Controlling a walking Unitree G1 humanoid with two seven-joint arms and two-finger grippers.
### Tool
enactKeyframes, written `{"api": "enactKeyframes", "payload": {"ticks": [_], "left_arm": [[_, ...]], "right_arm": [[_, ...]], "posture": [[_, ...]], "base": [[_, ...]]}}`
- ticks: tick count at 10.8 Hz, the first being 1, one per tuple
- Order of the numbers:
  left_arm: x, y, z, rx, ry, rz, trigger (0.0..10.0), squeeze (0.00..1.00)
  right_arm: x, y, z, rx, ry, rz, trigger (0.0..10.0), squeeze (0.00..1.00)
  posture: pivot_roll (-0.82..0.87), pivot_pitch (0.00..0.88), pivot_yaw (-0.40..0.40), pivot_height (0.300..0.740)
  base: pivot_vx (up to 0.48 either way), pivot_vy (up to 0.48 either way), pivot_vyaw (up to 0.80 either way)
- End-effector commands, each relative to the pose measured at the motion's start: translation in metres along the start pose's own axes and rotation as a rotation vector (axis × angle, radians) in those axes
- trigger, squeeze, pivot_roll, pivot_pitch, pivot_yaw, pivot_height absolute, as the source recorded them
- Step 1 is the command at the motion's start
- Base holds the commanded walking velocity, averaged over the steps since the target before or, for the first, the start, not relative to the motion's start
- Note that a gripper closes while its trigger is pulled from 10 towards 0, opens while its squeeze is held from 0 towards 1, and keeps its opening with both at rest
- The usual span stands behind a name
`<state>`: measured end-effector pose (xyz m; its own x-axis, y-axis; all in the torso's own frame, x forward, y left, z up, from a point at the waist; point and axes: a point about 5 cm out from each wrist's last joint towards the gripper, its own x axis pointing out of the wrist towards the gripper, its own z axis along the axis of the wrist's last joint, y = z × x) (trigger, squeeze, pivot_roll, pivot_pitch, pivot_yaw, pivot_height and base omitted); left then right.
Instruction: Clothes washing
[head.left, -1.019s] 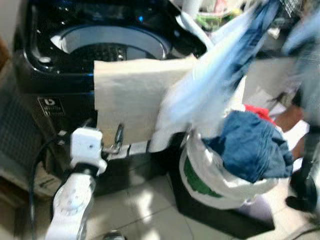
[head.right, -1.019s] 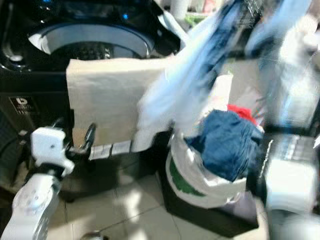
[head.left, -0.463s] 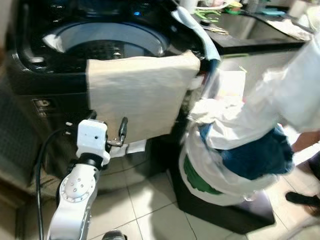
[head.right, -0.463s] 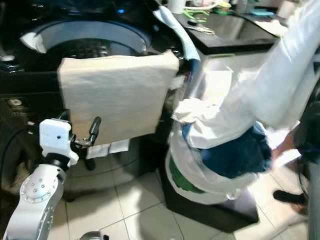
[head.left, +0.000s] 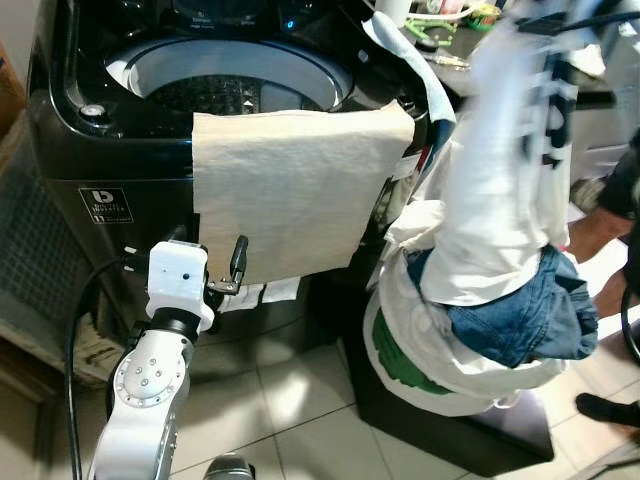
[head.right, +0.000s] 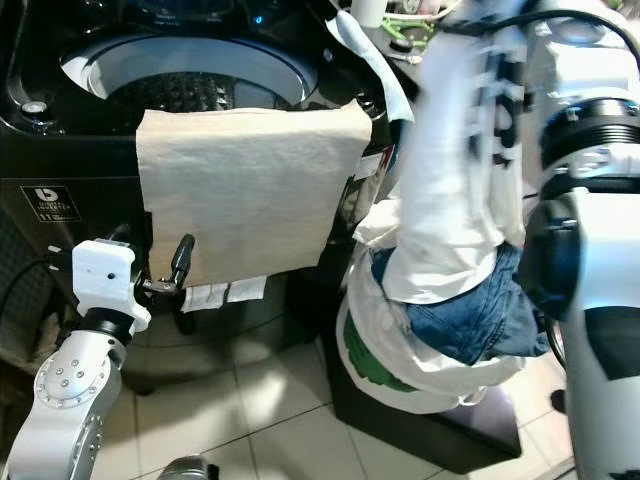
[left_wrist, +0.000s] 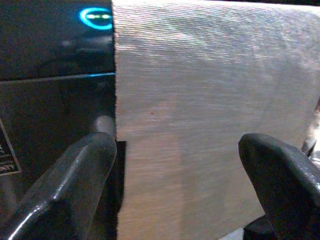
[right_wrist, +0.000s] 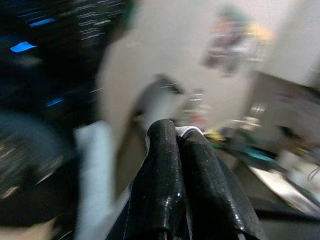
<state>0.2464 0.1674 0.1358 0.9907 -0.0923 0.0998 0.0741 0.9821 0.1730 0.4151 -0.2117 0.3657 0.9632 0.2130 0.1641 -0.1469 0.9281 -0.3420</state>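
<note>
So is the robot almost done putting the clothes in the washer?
Not yet. The black top-loading washing machine is open, with a beige cloth draped over its front. The right pincer is shut on a white garment, lifted from the white laundry bag. Blue denim clothes remain in it.

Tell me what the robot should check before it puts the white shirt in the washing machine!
1. Washing machine lid open, drum showing: ok.
2. Right gripper pinched shut on the white garment: ok.
3. Garment lifted out of the laundry bag: not ok; its lower end hangs onto the blue jeans.
4. Front rim free: not ok; a beige cloth is draped over it.
5. Left gripper out of the way: ok; it is open, low before the beige cloth.
6. Person's foot beside the bag, away from the arm: ok.
</note>
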Motion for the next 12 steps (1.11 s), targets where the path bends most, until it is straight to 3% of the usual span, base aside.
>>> {"api": "enactKeyframes", "payload": {"ticks": [1, 6, 8, 9, 11, 12], "left_arm": [[-0.001, -0.005, -0.001, 0.0, 0.004, -0.009, 10.0, 0.0], [-0.001, -0.006, -0.002, -0.001, 0.012, -0.002, 10.0, 0.0], [-0.002, -0.006, -0.001, -0.007, 0.005, 0.011, 10.0, 0.0], [-0.003, -0.005, -0.003, -0.046, 0.011, 0.018, 10.0, 0.0], [-0.003, -0.004, -0.004, -0.046, 0.015, 0.025, 10.0, 0.0], [-0.001, -0.005, -0.003, -0.05, 0.012, 0.027, 10.0, 0.0]], "right_arm": [[-0.001, 0.006, -0.007, -0.037, 0.032, 0.1, 10.0, 0.0], [-0.001, 0.013, -0.005, -0.018, 0.023, 0.23, 10.0, 0.0], [-0.001, 0.015, -0.004, -0.013, -0.003, 0.226, 10.0, 0.0], [0.0, 0.014, 0.006, -0.007, -0.041, 0.222, 10.0, 0.0], [0.002, 0.015, 0.025, -0.019, -0.115, 0.228, 10.0, 0.0], [0.003, 0.01, 0.036, -0.007, -0.165, 0.134, 10.0, 0.0]], "posture": [[0.23, 0.0, -0.155, 0.74], [0.22, 0.0, -0.155, 0.74], [0.23, 0.0, -0.157, 0.74], [0.23, 0.0, -0.159, 0.74], [0.23, 0.0, -0.163, 0.74], [0.23, 0.0, -0.169, 0.74]], "base": [[0.0, 0.0, 0.0], [0.0, 0.0, 0.0], [0.0, -0.403, 0.0], [0.0, 0.0, 0.0], [0.0, 0.0, 0.0], [0.0, 0.0, 0.0]]}}
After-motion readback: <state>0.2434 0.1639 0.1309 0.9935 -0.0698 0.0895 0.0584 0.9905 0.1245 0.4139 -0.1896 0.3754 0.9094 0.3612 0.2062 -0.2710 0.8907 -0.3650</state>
